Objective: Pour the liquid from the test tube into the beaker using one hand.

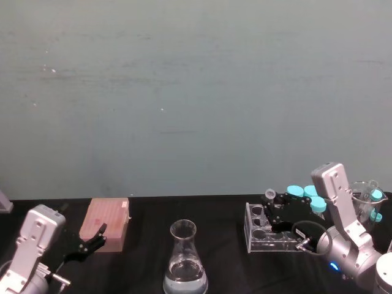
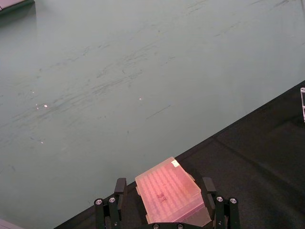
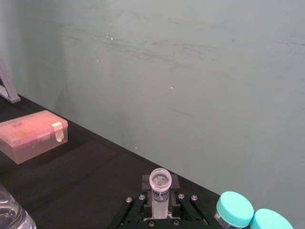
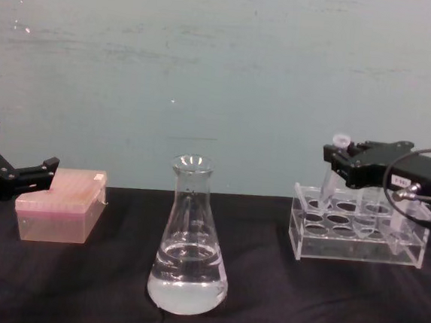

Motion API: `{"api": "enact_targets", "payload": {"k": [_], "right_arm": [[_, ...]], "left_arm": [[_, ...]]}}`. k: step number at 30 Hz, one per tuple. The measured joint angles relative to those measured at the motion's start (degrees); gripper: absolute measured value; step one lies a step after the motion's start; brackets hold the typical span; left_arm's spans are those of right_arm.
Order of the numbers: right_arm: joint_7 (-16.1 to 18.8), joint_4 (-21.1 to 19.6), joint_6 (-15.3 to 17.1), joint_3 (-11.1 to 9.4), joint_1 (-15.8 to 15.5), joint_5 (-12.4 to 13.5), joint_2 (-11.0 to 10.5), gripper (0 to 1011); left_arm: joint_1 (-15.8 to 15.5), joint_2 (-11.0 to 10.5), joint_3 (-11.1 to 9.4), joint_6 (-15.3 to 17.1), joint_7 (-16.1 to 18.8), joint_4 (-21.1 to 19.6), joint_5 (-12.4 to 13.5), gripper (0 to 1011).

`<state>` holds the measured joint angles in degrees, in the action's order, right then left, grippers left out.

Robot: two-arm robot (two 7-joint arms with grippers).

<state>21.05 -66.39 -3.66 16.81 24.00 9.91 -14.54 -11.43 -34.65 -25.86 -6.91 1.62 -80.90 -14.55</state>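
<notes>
Wall (image 1: 196, 92) pale grey-green, faintly scuffed; table (image 4: 76, 285) black; box (image 4: 60, 208) translucent pink with a pale label; beaker (image 4: 191, 227), liquid (image 4: 186, 289), tube (image 3: 160, 180) and rack (image 4: 356, 242) clear, colourless; caps (image 1: 296, 191) teal; left gripper (image 2: 163, 191) and right gripper (image 1: 272, 207) black; right arm (image 1: 338, 196) silver-grey, with a blue light (image 1: 333, 266).

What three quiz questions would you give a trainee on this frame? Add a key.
1. True or false: the right gripper grips the test tube.
2. Fill in: the flask stands ___ the pink box and the rack.
3. Which is nearest the left gripper? A) pink box B) flask C) rack

Key: 1 true; 2 between; 3 A.
</notes>
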Motion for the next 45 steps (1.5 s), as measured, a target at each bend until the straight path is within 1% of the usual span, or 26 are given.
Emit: {"api": "enact_targets", "payload": {"k": [7, 23, 32, 38, 45], "right_arm": [[0.0, -1.71, 0.19, -0.48, -0.49, 0.63, -0.43, 208], [-0.2, -3.36, 0.18, -0.75, -0.52, 1.28, -0.88, 208], [-1.26, -4.22, -0.79, -0.41, -0.37, -0.4, -1.12, 208], [-1.43, -4.83, -1.3, -0.26, -0.48, -1.05, -1.19, 208], [-2.1, -7.65, -2.09, 0.07, -1.48, -2.91, -1.6, 208]], "left_arm": [[0.0, 0.0, 0.0, 0.0, 0.0, 0.0, 0.0, 1000], [0.0, 0.0, 0.0, 0.0, 0.0, 0.0, 0.0, 1000], [0.0, 0.0, 0.0, 0.0, 0.0, 0.0, 0.0, 1000], [0.0, 0.0, 0.0, 0.0, 0.0, 0.0, 0.0, 1000], [0.0, 0.0, 0.0, 0.0, 0.0, 0.0, 0.0, 1000]]}}
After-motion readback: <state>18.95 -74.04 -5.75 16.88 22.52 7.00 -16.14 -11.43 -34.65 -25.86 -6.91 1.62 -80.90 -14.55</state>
